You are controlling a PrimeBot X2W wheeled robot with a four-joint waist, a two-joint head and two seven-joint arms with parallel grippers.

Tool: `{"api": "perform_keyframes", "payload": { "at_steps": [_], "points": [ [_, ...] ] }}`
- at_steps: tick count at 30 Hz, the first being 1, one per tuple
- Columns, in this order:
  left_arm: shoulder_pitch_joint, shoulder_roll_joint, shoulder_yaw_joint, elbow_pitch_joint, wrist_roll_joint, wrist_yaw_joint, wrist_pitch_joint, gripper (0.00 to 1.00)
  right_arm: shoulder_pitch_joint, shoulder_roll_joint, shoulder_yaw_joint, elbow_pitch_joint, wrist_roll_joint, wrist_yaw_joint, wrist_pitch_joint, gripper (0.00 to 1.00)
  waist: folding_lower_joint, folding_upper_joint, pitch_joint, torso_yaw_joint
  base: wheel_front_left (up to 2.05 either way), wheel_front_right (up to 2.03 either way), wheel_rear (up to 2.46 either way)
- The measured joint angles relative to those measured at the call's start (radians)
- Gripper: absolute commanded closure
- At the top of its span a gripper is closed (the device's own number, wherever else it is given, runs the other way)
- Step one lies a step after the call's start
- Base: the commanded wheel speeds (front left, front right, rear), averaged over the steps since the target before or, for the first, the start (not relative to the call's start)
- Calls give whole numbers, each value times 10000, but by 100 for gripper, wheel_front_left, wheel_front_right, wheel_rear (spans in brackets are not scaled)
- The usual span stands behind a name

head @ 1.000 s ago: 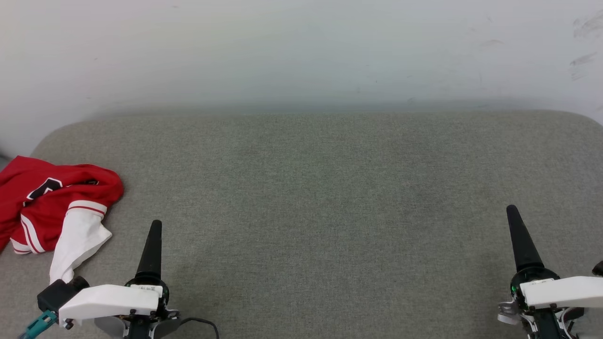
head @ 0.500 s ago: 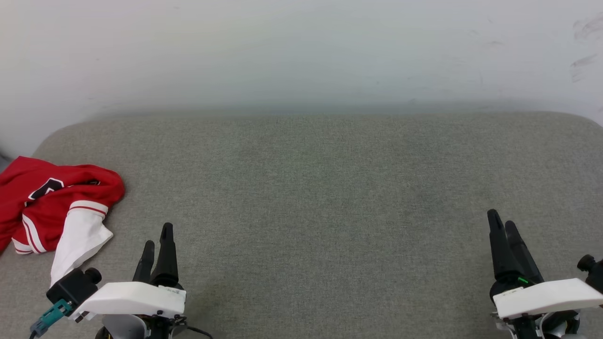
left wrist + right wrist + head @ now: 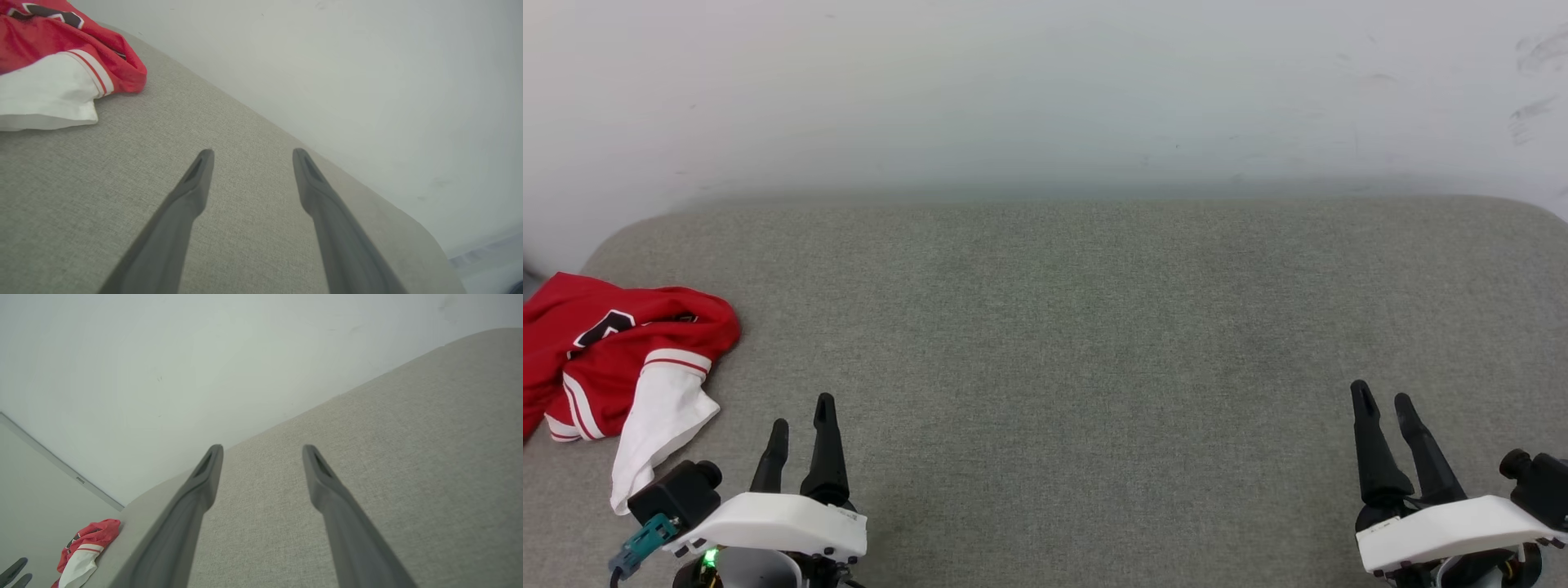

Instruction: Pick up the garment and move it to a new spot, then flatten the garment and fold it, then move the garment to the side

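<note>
Grey fabric cushion (image 3: 1094, 327), red garment (image 3: 629, 331) crumpled at L edge

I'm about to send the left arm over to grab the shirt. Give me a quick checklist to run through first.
1. Left gripper open: ok, fingers apart with nothing between them.
2. Right gripper open: ok, fingers apart, holding nothing.
3. Garment free to grab: ok, it lies apart from both grippers, to the left of the left gripper.
4. Garment flat: not ok, it is bunched up, with a white sleeve trailing toward the robot.
5. Garment wholly on the cushion: cannot tell, its left part runs past the edge of the head view.
</note>
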Motion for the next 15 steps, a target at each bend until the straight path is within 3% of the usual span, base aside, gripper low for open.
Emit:
{"api": "perform_keyframes", "payload": {
  "at_steps": [15],
  "points": [
    [161,69,-293,-201,1607,234,-424,0,103,-2,102,-58,-1722,0,-431,0,0,0,10,14,0,0,0]
  ]
}}
